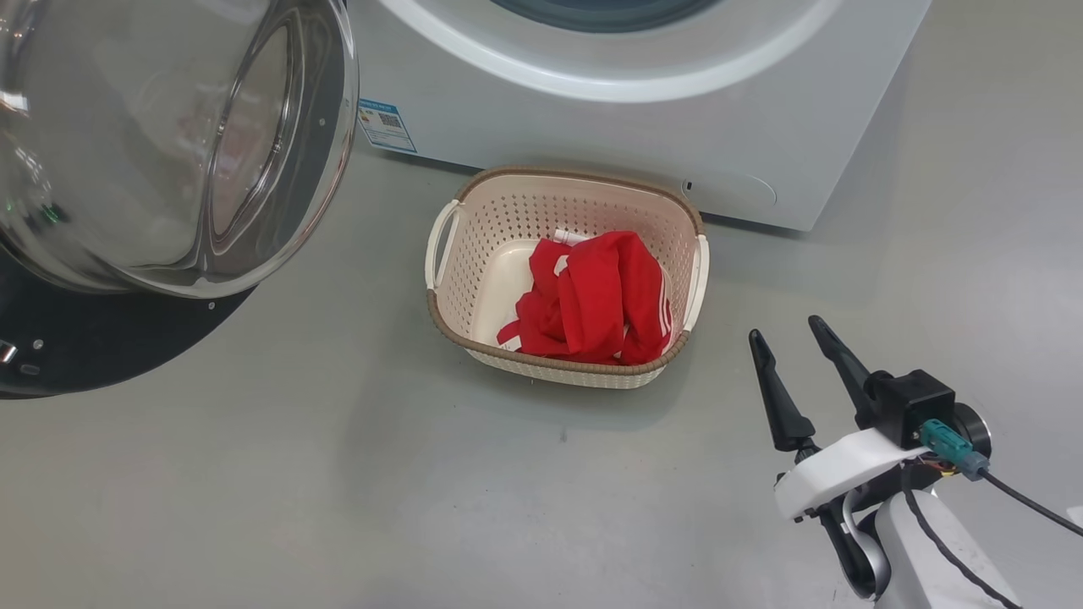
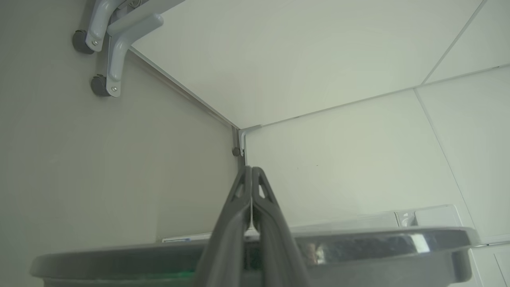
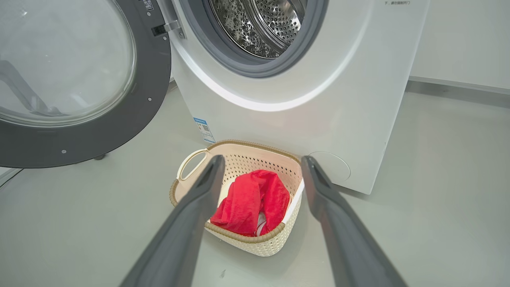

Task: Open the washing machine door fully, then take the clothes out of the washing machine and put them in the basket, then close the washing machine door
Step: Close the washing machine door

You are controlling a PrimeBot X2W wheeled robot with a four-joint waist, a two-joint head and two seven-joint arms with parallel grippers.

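Hovering low over the floor [image 1: 254,491], the right fingers [image 1: 774,393] point forward and slightly down, spread wide and holding nothing. The left fingers [image 2: 235,223] are clenched tight together with nothing between them, rising past the edge of the washing machine door [image 1: 169,144]; whether they touch it I cannot tell. That door stands swung open to the left of the washing machine [image 1: 592,127]. The basket [image 1: 575,172] sits on the floor just before the machine and holds the clothes [image 1: 592,296], a crumpled red heap toward its right side. The clothes lie ahead and left of the right fingers, apart from them.
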